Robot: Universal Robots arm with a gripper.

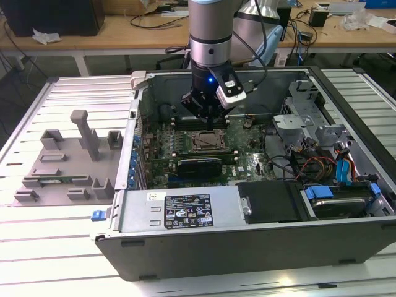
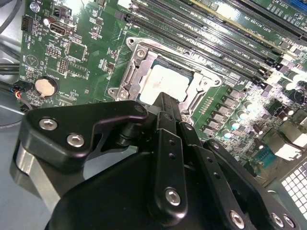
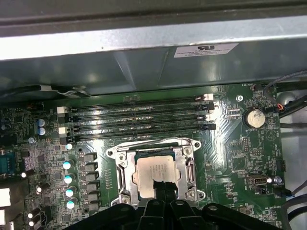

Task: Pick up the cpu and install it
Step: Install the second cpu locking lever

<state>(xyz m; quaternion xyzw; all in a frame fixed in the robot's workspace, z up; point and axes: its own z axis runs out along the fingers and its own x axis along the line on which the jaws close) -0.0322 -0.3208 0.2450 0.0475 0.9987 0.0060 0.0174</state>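
Item, cpu (image 3: pixel 156 174): seated flat inside the motherboard socket frame (image 3: pixel 120 172), silver top upward, square, no long axis to favour. Lay directly beneath the gripper (image 2: pixel 165 103), slightly ahead of the fingertips in both wrist views. Jaws drawn together to a narrow close, holding nothing; tips just above the chip's near edge, contact not determinable. Memory slots (image 3: pixel 139 120) ran alongside the socket's far side. Located within the open computer case (image 1: pixel 185 213) in the exterior view, arm holding still over the board's centre. Grey fixture blocks (image 1: pixel 62 161) stood well apart, toward the exterior view's left.
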